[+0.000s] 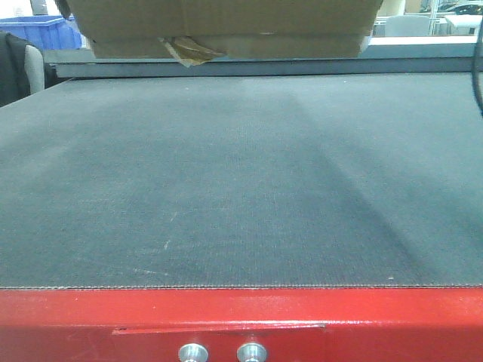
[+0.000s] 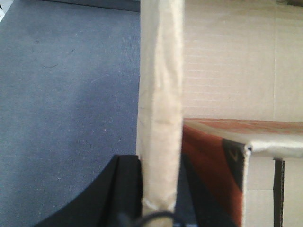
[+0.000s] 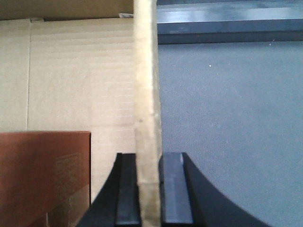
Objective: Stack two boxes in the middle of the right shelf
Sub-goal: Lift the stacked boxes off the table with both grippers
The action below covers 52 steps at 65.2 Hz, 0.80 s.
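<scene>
Left gripper (image 2: 160,161): jaws drawn in to the thickness of one cardboard panel (image 2: 161,71), clamped edge-on between black fingers (image 2: 124,189). Panel edge upright in the wrist view, long axis straight out from the jaws. Inboard of the jaws, a pale corrugated wall of the box (image 2: 227,61), flutes crosswise to the panel. Nearer the jaws on that side, a second box (image 2: 213,158) with a red-brown face and a taped top edge, close against the panel, contact not discernible. Outboard of the jaws, grey mat (image 2: 66,94).

Right gripper (image 3: 149,156): mirrored arrangement. Jaws likewise narrowed onto a panel edge, pads (image 3: 173,189) flat against it, edge again running directly away from the jaws. Inboard: corrugated wall, then the second box's red-brown face, low and close. Outboard: mat. Beyond the jaws: a grey rail (image 3: 227,26) across the far end.

Front view: box at the top of the frame, over the mat's far edge, long axis level and crosswise, left to right. Support beneath it not visible. Crumpled tape tag (image 1: 189,51) hanging from its lower edge. Farther out: blue bin (image 1: 45,30) at far left, red platform (image 1: 377,317) with two bolts (image 1: 193,352) nearest the camera.
</scene>
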Each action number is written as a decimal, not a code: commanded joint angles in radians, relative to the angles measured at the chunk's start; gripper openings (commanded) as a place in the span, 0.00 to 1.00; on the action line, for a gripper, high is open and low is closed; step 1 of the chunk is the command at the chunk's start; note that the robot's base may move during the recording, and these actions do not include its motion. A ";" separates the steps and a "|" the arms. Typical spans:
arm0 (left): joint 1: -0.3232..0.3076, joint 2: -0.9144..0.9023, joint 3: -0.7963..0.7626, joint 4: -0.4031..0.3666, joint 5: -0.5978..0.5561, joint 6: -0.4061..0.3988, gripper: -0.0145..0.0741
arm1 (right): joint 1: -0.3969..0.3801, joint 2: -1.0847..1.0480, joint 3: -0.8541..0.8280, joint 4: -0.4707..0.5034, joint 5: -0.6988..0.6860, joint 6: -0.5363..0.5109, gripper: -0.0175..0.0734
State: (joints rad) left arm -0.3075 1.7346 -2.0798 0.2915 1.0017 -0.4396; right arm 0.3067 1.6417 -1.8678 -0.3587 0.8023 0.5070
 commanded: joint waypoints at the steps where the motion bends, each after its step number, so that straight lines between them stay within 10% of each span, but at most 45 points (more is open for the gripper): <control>1: 0.006 -0.020 -0.014 0.012 -0.045 -0.006 0.04 | -0.013 -0.010 -0.013 -0.031 -0.041 -0.008 0.01; 52: 0.006 -0.020 -0.014 0.014 -0.050 -0.006 0.04 | -0.013 -0.010 -0.013 -0.031 -0.039 -0.008 0.01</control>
State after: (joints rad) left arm -0.3075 1.7346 -2.0798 0.2915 0.9961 -0.4396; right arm 0.3067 1.6417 -1.8678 -0.3587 0.8023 0.5030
